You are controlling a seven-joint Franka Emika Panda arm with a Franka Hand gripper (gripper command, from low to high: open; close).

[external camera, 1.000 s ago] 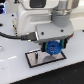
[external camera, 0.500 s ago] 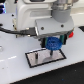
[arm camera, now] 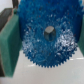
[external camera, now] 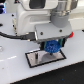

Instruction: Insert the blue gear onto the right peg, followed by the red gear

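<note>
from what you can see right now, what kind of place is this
Probably a real robot test bench rather than a simulated one. A white arm holds the blue gear above a black-bordered white plate on a plain white tabletop. The surfaces look real, with some glare, and nothing domestic is in view.

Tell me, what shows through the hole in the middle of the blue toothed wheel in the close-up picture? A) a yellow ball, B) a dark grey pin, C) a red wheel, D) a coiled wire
B: in the wrist view a dark grey pin, the right peg, sits in the centre hole of the blue gear.
</note>
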